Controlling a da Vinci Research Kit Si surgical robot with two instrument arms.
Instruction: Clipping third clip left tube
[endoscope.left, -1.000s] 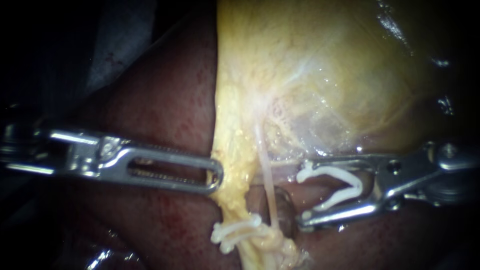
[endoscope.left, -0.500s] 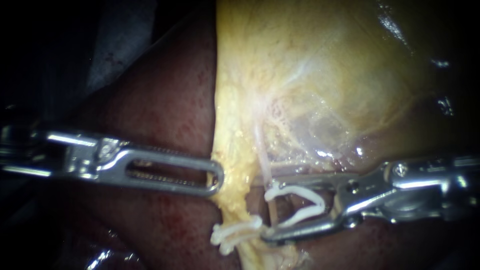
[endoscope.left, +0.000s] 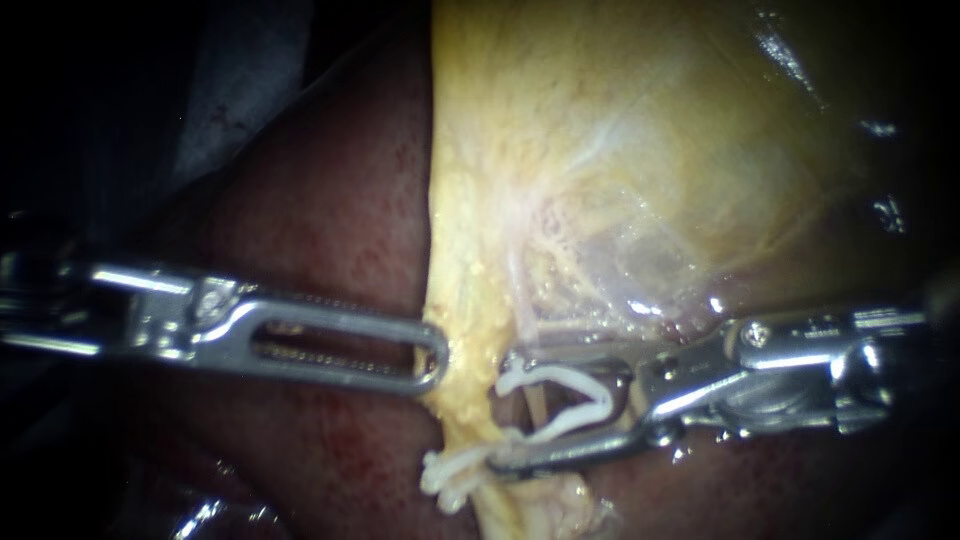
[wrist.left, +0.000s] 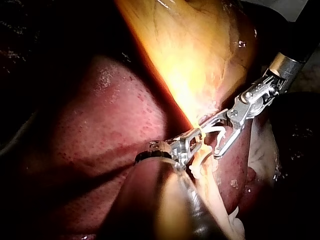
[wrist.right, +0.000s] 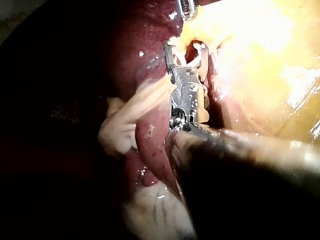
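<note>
My right instrument (endoscope.left: 500, 410) comes in from the right, its two jaws standing apart with an open white clip (endoscope.left: 570, 395) held between them. The clip's arms lie in front of a thin pale tube (endoscope.left: 522, 300) that runs down from the yellow gallbladder (endoscope.left: 600, 130). Just below, two closed white clips (endoscope.left: 455, 470) sit on the yellow stalk. My left instrument (endoscope.left: 432, 352) reaches in from the left, its slotted jaws together on the yellow tissue's edge. The left wrist view shows both tips (wrist.left: 192, 145) (wrist.left: 220, 137) close together. In the right wrist view the clip (wrist.right: 202, 55) opens toward tissue.
Dark red liver (endoscope.left: 320, 220) lies behind and below both instruments. Pale fatty tissue (wrist.right: 125, 125) hangs beside my right instrument's shaft. The gallbladder fills the upper right of the endoscope view.
My right instrument has moved left with the open clip, from beside the thin tube to in front of it. The left instrument and the tissue it holds have stayed put.
</note>
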